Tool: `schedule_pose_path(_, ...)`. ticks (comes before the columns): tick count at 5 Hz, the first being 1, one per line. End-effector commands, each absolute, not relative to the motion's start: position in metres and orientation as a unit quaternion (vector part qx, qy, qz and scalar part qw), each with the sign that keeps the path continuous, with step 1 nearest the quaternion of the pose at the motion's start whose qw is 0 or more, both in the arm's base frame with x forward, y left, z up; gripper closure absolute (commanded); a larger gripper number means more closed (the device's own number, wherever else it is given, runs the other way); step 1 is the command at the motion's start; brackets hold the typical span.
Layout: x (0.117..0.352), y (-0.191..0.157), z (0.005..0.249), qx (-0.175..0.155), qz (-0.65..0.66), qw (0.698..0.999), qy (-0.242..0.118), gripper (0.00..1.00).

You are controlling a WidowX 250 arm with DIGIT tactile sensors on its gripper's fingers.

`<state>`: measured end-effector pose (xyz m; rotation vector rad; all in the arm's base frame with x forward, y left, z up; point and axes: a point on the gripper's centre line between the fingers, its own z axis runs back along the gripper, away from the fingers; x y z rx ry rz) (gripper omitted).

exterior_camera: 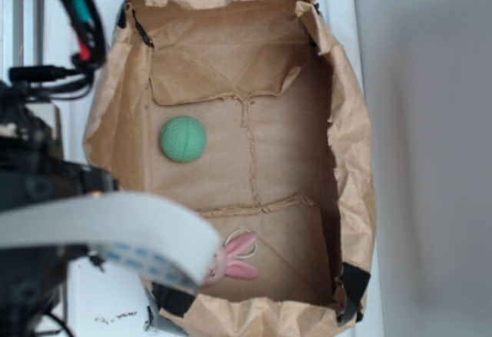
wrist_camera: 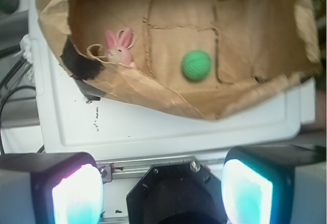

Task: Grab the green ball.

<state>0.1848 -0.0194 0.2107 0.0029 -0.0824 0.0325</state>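
Green ball (exterior_camera: 183,138) lies free; only the wrist view shows the gripper (wrist_camera: 162,193) spread apart.

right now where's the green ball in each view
Exterior: the green ball lies left of centre on the floor of the brown paper box.
Wrist: the ball sits right of centre, upper half.
Shared landmark: the pink bunny, lying apart from the ball.
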Motion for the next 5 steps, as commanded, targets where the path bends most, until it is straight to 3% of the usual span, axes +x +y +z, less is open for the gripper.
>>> schedule_pose_path(1,0.222,0.018,0.218,-0.022,-0.023,0.997,-0.071,0.0)
schedule_pose_path(4,0.25,0.024,0.184,0.012,-0.043,0.996,-0.071,0.0)
schedule_pose_path(5,0.249,0.019,0.166,0.002,-0.054,0.995,-0.078,0.0)
